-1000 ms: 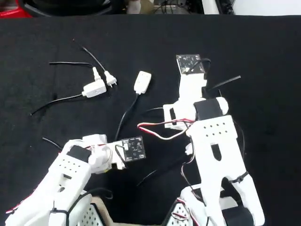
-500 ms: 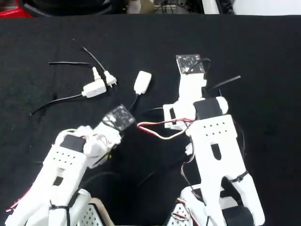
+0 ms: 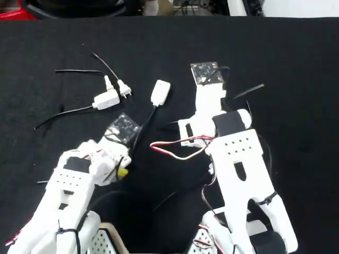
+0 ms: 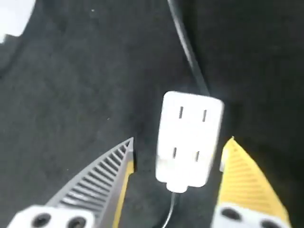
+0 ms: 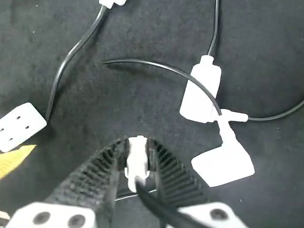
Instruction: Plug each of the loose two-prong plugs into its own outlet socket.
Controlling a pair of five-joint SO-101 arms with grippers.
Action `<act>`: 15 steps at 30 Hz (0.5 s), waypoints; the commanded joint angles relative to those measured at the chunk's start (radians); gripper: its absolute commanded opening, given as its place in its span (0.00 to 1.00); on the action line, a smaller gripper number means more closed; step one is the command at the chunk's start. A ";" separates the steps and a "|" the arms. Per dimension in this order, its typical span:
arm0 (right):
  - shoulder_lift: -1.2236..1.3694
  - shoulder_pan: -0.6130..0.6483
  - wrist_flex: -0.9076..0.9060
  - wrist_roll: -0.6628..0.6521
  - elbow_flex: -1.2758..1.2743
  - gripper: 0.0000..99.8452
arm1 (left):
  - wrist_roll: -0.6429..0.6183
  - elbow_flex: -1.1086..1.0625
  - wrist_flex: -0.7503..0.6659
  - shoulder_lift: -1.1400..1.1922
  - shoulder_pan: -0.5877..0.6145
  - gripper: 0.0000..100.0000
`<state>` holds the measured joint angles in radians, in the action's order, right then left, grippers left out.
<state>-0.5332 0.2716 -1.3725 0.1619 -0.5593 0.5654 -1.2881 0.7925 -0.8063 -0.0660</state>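
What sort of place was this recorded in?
Probably a robotics lab bench: a black-cloth table, two white robot arms side by side, and an outlet socket and two-prong plug laid out as test pieces.

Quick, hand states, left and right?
Left hand: open, straddling the white outlet block.
Right hand: closed on a white plug.

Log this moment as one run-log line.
left gripper: open, either side of outlet socket | right gripper: shut on plug | stage: held plug not yet inserted
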 commanded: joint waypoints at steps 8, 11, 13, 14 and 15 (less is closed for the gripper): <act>0.002 0.354 0.157 0.003 -0.056 0.01 | -0.084 0.249 0.344 -0.158 0.156 0.29; 0.002 0.463 0.339 0.000 -0.159 0.01 | -0.084 0.220 0.399 -0.333 0.252 0.29; 0.002 0.493 0.448 0.000 -0.219 0.01 | -0.084 0.162 0.413 -0.471 0.344 0.29; 0.002 0.499 0.494 -0.002 -0.245 0.01 | -0.083 0.122 0.413 -0.539 0.394 0.29; 0.004 0.506 0.535 -0.002 -0.265 0.01 | -0.081 0.081 0.410 -0.595 0.437 0.29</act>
<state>-0.5332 0.7442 -0.9751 0.1619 -0.7894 0.4918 -1.1500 1.1930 -1.2267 0.2501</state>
